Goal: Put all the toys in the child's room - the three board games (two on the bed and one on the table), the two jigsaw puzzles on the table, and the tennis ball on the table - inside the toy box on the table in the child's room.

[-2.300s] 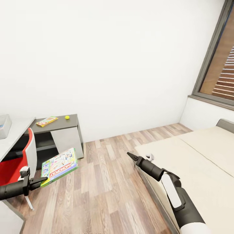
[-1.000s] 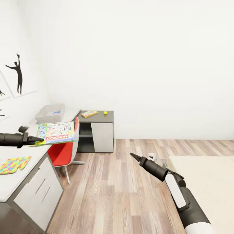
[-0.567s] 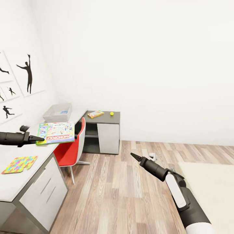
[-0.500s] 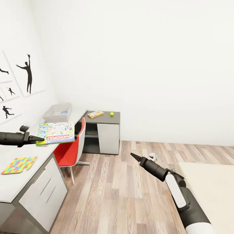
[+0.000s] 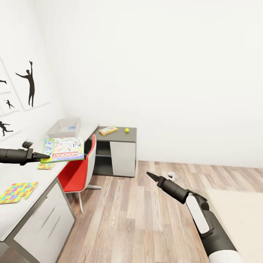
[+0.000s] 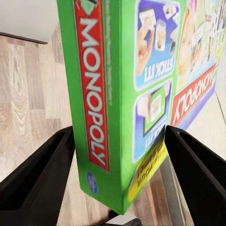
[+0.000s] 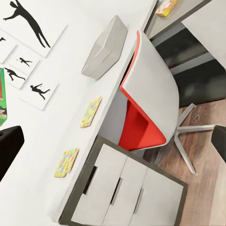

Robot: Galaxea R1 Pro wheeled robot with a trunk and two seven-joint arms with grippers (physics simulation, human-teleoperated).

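Since a moment ago the view has swung slightly, uncovering a second jigsaw puzzle (image 5: 45, 166) beneath the carried board game (image 5: 64, 149). At the table's (image 5: 14, 208) far end sits the grey toy box (image 5: 65, 127), something blue inside. Left gripper (image 6: 117, 141) clamps the green Monopoly game out over the floor, short of the table. Right gripper (image 5: 149, 175) hangs above the floor (image 5: 120, 219), fingers spread, empty. Another jigsaw puzzle (image 5: 17, 192) lies nearer.

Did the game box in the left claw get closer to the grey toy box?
Yes. The board game is still well short of the toy box, above the floor.
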